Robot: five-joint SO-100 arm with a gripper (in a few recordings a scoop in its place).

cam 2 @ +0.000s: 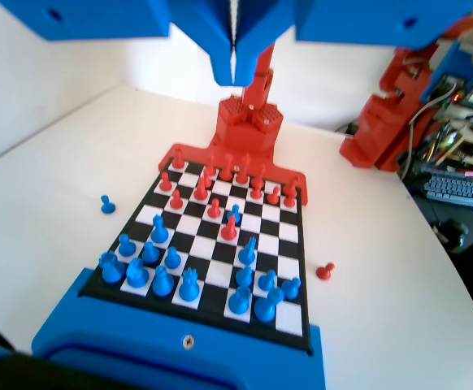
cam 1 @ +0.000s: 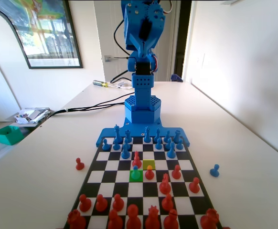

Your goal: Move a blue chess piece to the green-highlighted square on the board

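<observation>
The blue pawn (cam 1: 135, 172) stood on the green square (cam 1: 135, 176), at 7 o'clock of the olive one, a light, slick piece best pinched under its ball head, while the claw (cam 2: 234, 61) hung high, closed and empty.

The pale worktop (cam 1: 234, 143) carries the board (cam 1: 141, 183), which lies flat along its middle with the blue arm's base (cam 1: 143, 107) at its far end in the fixed view. In that view a lone blue pawn (cam 1: 215, 170) stands on the worktop right of the board and a lone red pawn (cam 1: 80, 164) left of it, both near it but apart from it. Beyond the board, left of the arm's base, black cables (cam 1: 89, 106) trail across the worktop and a screwdriver (cam 1: 101, 84) lies near its far edge.
</observation>
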